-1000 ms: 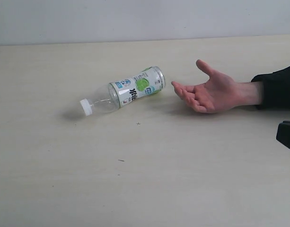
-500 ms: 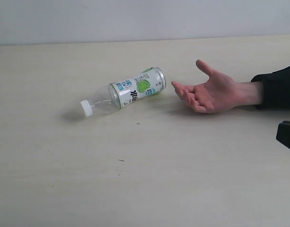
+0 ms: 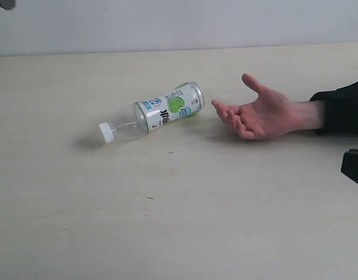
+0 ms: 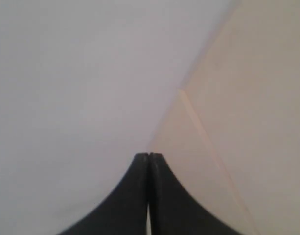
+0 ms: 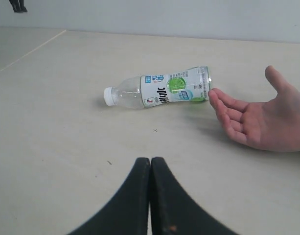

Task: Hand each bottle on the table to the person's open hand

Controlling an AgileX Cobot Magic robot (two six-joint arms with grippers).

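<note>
Lime-label bottle [image 3: 152, 112]: on its side on tabletop [image 3: 167, 233], white cap [image 3: 107, 132] away from open hand [image 3: 257, 112], base near it. Left jaws, right jaws: pressed together, empty.

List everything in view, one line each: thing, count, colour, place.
bottle: one, clear, lime-green label, white cap, lying on its side mid-table, base toward the hand
table: one, pale beige, under everything
wall: one, grey-white, behind the table
hand: one, bare, palm open, beside the bottle's base
sleeve: one, black, at the hand's wrist
left end effector: one, black, shut, facing the wall
right end effector: one, black, shut, facing the bottle
</note>
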